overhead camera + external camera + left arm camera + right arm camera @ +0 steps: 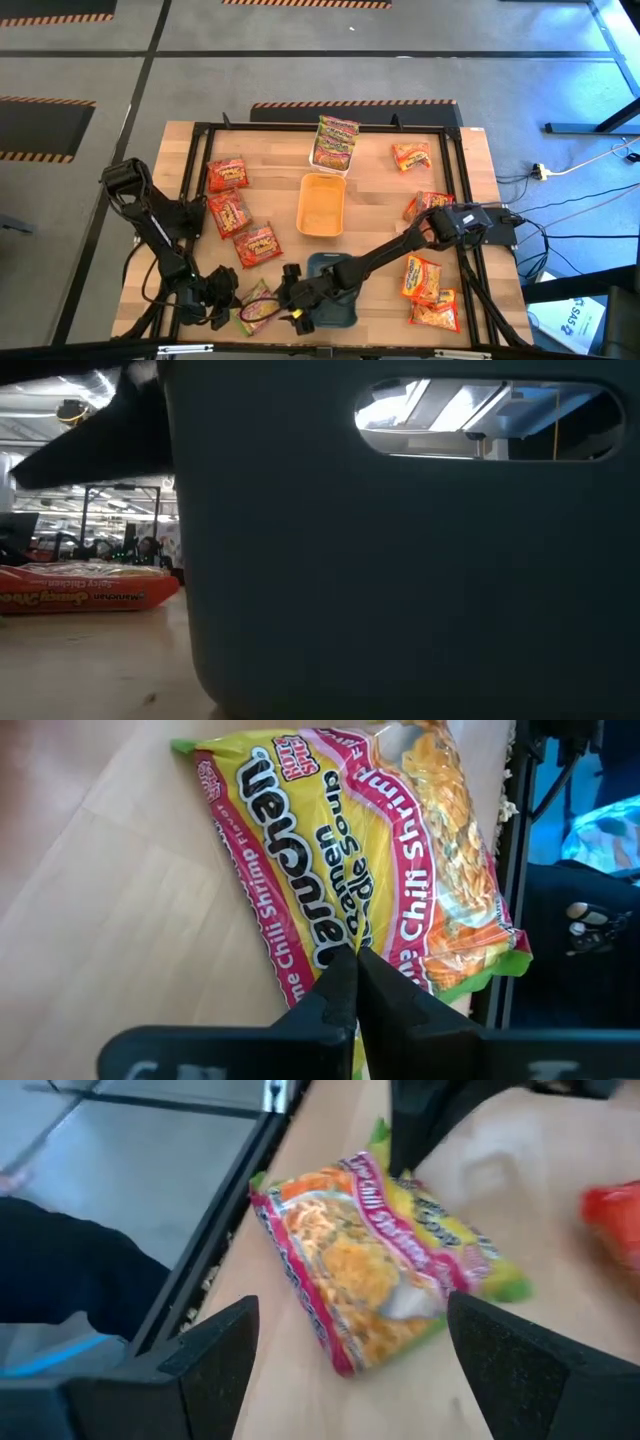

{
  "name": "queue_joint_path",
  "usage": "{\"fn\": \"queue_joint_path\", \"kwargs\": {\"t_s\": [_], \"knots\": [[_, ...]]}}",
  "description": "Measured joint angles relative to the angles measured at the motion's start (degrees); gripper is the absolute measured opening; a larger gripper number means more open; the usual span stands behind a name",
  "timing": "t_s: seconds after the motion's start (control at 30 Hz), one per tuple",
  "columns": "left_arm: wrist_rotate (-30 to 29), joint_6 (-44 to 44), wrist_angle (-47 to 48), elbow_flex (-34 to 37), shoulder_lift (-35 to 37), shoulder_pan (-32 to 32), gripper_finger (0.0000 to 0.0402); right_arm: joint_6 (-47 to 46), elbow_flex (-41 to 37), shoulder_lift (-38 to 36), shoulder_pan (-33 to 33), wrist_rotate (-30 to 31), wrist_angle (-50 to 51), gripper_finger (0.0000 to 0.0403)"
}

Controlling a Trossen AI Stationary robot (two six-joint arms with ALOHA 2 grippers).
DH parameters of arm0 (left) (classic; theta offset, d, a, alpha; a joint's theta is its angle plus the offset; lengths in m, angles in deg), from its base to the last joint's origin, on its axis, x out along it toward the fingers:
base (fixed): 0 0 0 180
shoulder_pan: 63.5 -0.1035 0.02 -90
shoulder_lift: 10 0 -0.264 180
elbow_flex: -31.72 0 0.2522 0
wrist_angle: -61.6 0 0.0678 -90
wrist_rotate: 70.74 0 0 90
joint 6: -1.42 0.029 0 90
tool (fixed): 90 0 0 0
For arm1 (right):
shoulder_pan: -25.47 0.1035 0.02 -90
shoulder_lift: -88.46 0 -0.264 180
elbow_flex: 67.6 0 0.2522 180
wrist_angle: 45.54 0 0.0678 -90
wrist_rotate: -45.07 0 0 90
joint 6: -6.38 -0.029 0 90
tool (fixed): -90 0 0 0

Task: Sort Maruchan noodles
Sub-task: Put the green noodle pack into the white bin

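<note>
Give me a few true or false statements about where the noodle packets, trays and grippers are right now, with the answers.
1. The orange tray holds two packets. False: it holds none.
2. The left gripper is shut on the green-pink packet near the table's front edge. True.
3. The right gripper is shut. False: its fingers stand wide apart, with the same packet in front of them.
4. The white tray holds green-pink packets. True.
5. Three red packets lie left of the orange tray. True.
6. The teal tray sits at the table's far edge. False: it sits at the near edge, under the right arm.
</note>
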Motion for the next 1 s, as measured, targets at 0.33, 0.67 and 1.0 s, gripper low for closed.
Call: {"fn": "queue_joint_path", "kwargs": {"t_s": [0.33,0.67,1.0], "knots": [[0.0,1.6,2.8,-3.1,-0.1,0.0,0.0,3.1,0.1,-4.4,2.3,3.4,4.4,0.0307],[-0.2,1.5,14.8,-9.7,-0.1,0.0,0.0,3.4,-0.6,-4.4,2.8,6.0,4.2,0.0307],[-3.3,5.8,26.9,-17.6,-0.1,0.0,0.0,-0.1,-0.6,-4.3,1.6,6.3,4.0,0.0307]]}}
